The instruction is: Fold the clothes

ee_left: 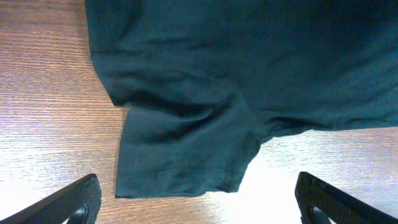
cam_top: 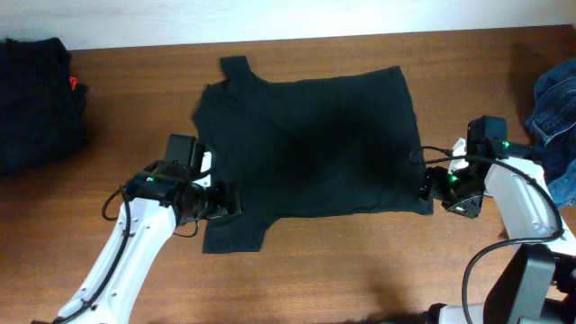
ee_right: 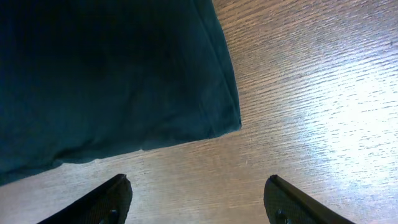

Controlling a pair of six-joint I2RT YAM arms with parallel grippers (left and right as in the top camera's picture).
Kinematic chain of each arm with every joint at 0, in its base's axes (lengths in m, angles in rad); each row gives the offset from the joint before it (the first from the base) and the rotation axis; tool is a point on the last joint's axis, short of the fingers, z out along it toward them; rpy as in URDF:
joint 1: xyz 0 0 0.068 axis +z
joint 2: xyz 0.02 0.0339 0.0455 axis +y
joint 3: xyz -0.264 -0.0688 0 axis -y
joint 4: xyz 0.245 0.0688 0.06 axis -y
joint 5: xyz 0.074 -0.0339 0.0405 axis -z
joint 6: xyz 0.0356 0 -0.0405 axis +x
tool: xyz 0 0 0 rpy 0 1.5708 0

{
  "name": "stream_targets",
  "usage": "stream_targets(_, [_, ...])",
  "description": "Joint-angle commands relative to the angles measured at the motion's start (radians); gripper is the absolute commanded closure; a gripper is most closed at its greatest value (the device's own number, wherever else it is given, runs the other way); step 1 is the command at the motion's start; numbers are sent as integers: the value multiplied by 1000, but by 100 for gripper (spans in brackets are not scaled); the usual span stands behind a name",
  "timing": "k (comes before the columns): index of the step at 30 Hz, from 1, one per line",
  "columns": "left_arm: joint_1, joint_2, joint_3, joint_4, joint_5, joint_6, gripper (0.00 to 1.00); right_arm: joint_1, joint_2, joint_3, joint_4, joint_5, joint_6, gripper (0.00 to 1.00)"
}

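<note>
Fingers (ee_left: 68,202) of the left gripper (ee_left: 199,199) are seen spread wide with nothing between them. Only their dark, matte tips are shown; the rest is cut off by the lower edge of the wrist view. The right gripper (ee_right: 199,199) is likewise parted and empty, with bare wood lying between its fingers (ee_right: 99,202).

A plain, very dark T-shirt (cam_top: 315,144) is laid flat on the table (cam_top: 360,261), between the two grippers. Its cloth is soft and unprinted, with shallow wrinkles gathered where the near sleeve (ee_left: 186,155) joins the body. A stitched hem is visible along the sleeve's end. The left gripper (cam_top: 220,200) is placed at this sleeve, and the right gripper (cam_top: 430,187) just off the shirt's near hem corner (ee_right: 233,121), which is squared and slightly rounded at its tip.

The table is finished in brown wood grain, and glare whitens it beside the shirt in both wrist views.

Beyond the shirt's collar end, a dark heap (cam_top: 36,99) of cloth is cut off by the frame; its folds cannot be made out. Past the hem end, a crumpled blue denim garment (cam_top: 558,126) is partly out of view.
</note>
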Motion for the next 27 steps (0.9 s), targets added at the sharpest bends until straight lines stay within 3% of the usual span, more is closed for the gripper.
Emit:
stream_targets(1, [1, 32, 5, 15, 0, 19, 1, -3, -3, -26, 30, 7, 3, 27])
stream_targets(15, [1, 85, 5, 63, -27, 19, 1, -3, 2, -97, 226, 10, -24, 27])
stream_targets(27, [3, 85, 5, 63, -27, 19, 1, -3, 84, -106, 248, 40, -19, 27])
